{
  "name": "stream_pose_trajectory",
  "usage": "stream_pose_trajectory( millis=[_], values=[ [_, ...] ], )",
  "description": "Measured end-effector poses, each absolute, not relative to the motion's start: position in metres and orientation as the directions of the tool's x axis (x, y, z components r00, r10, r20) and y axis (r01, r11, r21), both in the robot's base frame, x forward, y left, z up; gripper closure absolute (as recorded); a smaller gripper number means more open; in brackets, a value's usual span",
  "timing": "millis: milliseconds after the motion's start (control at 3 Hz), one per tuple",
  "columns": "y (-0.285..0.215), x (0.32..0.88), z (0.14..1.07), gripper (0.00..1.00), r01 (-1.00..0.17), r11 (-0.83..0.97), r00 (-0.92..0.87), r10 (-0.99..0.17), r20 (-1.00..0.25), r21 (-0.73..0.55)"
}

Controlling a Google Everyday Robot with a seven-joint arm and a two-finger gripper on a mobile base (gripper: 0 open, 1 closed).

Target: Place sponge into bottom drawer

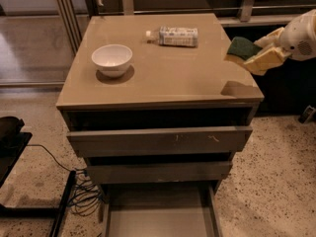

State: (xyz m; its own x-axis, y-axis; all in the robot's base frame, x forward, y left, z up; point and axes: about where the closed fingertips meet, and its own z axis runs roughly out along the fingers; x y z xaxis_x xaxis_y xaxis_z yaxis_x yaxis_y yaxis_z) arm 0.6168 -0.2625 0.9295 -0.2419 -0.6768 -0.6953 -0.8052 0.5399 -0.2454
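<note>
The sponge (241,48), dark green top on pale yellow foam, is held in the air above the cabinet top's right edge. My gripper (257,56) is shut on it, reaching in from the right; its cream fingers (268,58) wrap the sponge's right side. The sponge casts a shadow on the cabinet top below. The bottom drawer (159,214) is pulled open at the foot of the cabinet, showing a flat grey floor with nothing in it.
A white bowl (112,59) stands on the cabinet top (168,70) at the left. A plastic bottle (173,35) lies on its side at the back. The top drawer (159,141) and middle drawer (158,172) stick out slightly. Cables (81,194) lie on the floor at the left.
</note>
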Motion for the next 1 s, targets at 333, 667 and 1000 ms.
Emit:
stream_pose_trajectory(
  millis=[333, 667, 1000],
  values=[
    [-0.264, 0.562, 0.927, 1.00, -0.785, 0.555, -0.223, -0.669, -0.708, -0.277],
    [-0.238, 0.521, 0.876, 1.00, -0.823, 0.526, -0.249, -0.674, -0.696, -0.215],
    [-0.201, 0.487, 0.802, 1.00, -0.882, 0.462, -0.295, -0.693, -0.658, -0.092]
  ],
)
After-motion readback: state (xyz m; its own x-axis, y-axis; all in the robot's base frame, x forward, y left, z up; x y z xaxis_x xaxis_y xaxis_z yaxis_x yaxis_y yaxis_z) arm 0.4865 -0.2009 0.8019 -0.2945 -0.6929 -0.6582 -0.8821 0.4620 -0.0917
